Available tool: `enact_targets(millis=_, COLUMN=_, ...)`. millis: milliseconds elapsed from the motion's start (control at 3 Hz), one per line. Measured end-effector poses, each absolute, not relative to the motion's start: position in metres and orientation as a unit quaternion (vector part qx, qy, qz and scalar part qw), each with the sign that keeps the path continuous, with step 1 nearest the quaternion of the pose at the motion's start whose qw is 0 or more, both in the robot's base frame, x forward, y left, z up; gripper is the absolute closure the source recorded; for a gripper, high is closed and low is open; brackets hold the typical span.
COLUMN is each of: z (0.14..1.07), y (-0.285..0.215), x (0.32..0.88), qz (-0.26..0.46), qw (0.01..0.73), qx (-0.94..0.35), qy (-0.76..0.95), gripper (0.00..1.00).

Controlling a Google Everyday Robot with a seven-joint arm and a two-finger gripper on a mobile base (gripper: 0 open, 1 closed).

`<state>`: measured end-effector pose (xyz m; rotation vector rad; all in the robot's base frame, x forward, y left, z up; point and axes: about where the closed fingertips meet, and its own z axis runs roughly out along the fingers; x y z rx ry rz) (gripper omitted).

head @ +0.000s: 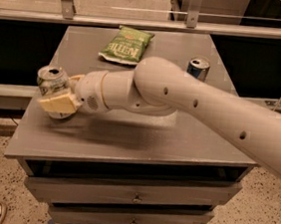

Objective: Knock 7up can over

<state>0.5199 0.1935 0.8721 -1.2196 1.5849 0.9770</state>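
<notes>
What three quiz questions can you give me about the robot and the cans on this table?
1. True or false: the gripper is over the green chip bag.
2. How many cans are on the grey table?
3. Which is closest to the gripper? A) 7up can B) blue can C) chip bag
Key: 1 false, it is against the 7up can; 2 two; 3 A.
</notes>
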Motion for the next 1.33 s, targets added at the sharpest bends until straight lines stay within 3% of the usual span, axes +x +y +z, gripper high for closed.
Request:
enact_targets(millis=333, z=0.883, y=0.175, x=0.533, qz=0.366, qw=0.451, qx=-0.495, qy=0.646, gripper=0.95)
enact_targets(millis=667, z=0.904, y=0.159, x=0.548, qz=0.324, qw=0.445, qx=-0.528, qy=0.647, gripper=1.00)
enact_targets(millis=1333, z=0.887, y=0.105, x=0.572, qz=0.152, qw=0.318, qx=-0.656, qy=0.667, gripper=1.00)
